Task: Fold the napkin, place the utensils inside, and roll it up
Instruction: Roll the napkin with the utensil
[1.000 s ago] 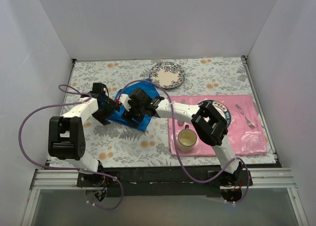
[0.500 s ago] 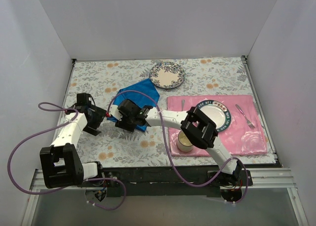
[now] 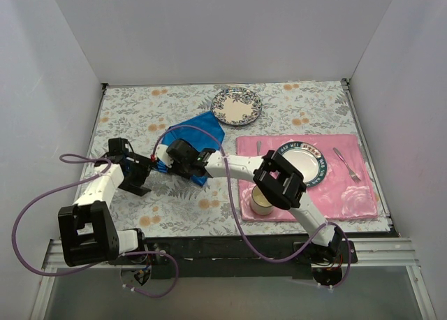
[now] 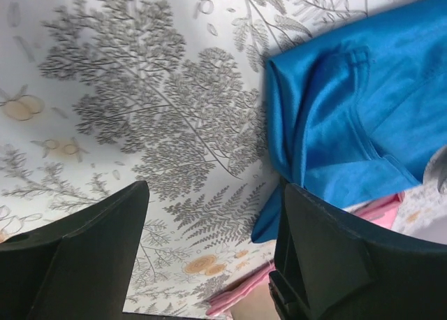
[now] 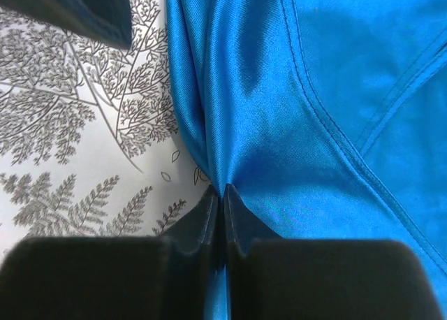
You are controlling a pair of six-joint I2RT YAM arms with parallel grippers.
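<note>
Right gripper (image 5: pixel 223 193) is pinched tight on a bunched fold at the napkin (image 3: pixel 204 128) edge nearest the arms. The rest of the blue cloth spreads away from that pinch, toward the far right. Its long axis runs diagonally across the floral tablecloth (image 3: pixel 126 110), from the pinch up toward the patterned plate (image 3: pixel 237 106). Left gripper (image 4: pixel 213 194) hangs spread wide and holds nothing; the napkin's left border lies just beside its right finger, not between the jaws. Right arm owns the cloth; any fold likely pulls that edge over along the diagonal. Fork (image 3: pixel 347 164) sits well apart on the pink placemat (image 3: pixel 356 194), nearer the right arm's base.
</note>
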